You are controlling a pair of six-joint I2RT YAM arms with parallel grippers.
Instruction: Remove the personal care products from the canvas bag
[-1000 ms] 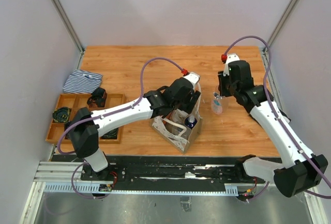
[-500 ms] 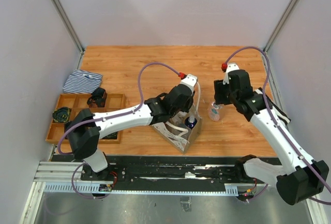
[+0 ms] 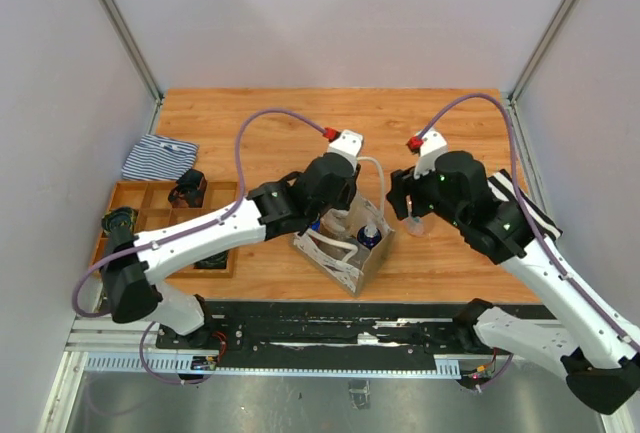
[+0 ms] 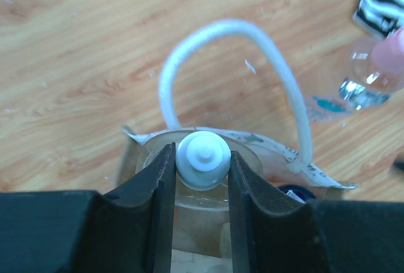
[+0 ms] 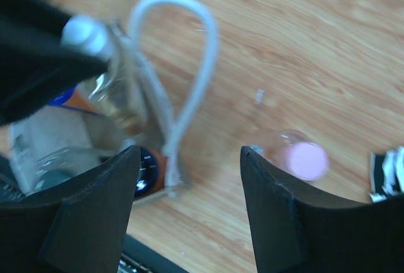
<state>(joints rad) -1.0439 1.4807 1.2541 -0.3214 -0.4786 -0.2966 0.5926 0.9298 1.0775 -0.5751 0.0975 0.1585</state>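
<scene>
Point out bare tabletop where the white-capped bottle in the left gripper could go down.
Roomiest: the far strip of wooden table behind both arms, right of the blue-white striped cloth. Also bare: the near-right patch between the off-white canvas bag and the table's edge. Crowded: between bag and clear pink-capped bottle.

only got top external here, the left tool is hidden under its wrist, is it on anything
observer: yes, left wrist view shows the left tool shut on a white-capped bottle being lifted out of the canvas bag.
operator: and the right tool, carrying the pink one
observer: no, right wrist view shows the right tool open and empty, with the pink-capped bottle upright on the table below it.
</scene>
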